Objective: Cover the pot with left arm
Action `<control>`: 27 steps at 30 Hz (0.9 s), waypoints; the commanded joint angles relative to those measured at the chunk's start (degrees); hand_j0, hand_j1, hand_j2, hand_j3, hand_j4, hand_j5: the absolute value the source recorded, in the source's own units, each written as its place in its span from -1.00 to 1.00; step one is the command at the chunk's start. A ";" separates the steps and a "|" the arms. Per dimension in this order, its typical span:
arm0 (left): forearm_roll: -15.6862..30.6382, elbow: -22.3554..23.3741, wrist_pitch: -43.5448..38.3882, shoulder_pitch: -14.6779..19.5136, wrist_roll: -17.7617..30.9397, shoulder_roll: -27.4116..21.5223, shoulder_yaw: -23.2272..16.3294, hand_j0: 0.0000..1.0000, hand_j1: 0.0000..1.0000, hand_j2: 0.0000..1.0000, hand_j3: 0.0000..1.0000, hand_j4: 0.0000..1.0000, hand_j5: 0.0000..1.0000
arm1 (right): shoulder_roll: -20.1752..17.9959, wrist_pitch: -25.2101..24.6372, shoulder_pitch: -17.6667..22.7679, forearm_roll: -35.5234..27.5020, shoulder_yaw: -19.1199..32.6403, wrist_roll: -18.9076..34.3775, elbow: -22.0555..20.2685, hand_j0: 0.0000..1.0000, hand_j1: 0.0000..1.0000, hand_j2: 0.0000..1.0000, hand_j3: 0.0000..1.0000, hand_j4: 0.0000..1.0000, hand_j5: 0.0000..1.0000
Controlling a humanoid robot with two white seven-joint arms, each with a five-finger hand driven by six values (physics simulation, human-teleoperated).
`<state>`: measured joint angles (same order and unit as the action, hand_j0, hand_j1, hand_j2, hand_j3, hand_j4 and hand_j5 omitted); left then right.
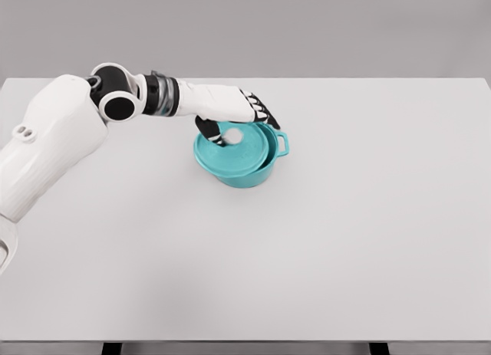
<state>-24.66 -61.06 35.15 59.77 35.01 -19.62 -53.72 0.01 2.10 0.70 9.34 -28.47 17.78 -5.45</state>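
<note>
One left robot hand (234, 117) grips white knob of teal lid (234, 149), tilted on pot (257, 169).

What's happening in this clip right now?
The left robot hand is over a teal pot on a white table, its fingers around the white knob of the teal lid. The lid sits tilted and shifted toward the pot's left rim, so the pot is not yet squarely covered. The right arm is out of view.
</note>
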 commanded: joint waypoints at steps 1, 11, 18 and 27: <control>0.67 -0.02 -0.15 0.00 -0.01 0.02 0.10 1.00 1.00 1.00 1.00 1.00 1.00 | -0.01 0.01 0.00 -0.02 -0.01 0.06 0.09 1.00 1.00 1.00 1.00 1.00 1.00; 0.58 0.07 -0.15 0.26 -0.01 1.51 0.10 1.00 1.00 1.00 1.00 1.00 1.00 | -0.01 0.01 0.00 -0.02 -0.01 -0.03 0.00 1.00 1.00 1.00 1.00 1.00 1.00; 0.40 0.15 -0.15 0.62 -0.01 2.13 0.10 1.00 1.00 1.00 1.00 1.00 1.00 | -0.01 0.01 0.00 -0.02 -0.01 0.06 0.00 1.00 1.00 1.00 1.00 1.00 1.00; 0.23 0.68 -0.15 1.41 -0.01 2.83 0.10 1.00 1.00 1.00 1.00 1.00 1.00 | -0.01 0.01 0.00 -0.02 -0.01 0.06 0.00 1.00 1.00 1.00 1.00 1.00 1.00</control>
<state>-24.71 -60.49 35.16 61.26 35.03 -16.89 -53.70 0.01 2.10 0.70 9.34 -28.47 17.79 -5.44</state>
